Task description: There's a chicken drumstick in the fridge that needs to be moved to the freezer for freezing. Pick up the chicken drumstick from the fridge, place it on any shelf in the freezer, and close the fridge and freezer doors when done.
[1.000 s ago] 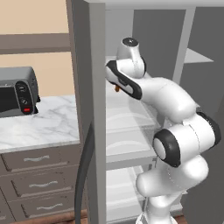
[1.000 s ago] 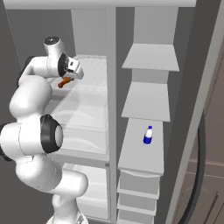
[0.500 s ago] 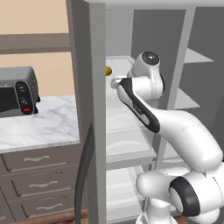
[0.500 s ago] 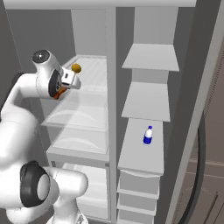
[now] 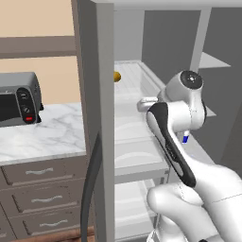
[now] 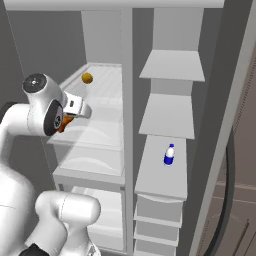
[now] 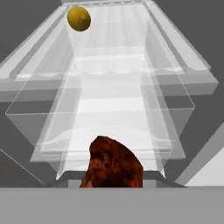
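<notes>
The chicken drumstick, dark orange-brown, fills the bottom centre of the hand view, and my gripper is shut on it. From the right base view the chicken drumstick peeks out under the white hand, with the gripper in front of the fridge at the height of its middle glass shelf. To the right is the freezer, whose pale solid shelves are bare but for a small bottle. Both doors stand open: the fridge door at the left, the freezer door at the right.
A round yellow ball lies at the back of the upper glass shelf. A small blue-and-white bottle stands on a lower freezer shelf. Left of the fridge door are a marble counter and a toaster oven. The arm's elbow hangs before the fridge opening.
The arm has swung its elbow across and the hand has come down and out from the fridge's upper shelf. The drumstick stays gripped throughout.
</notes>
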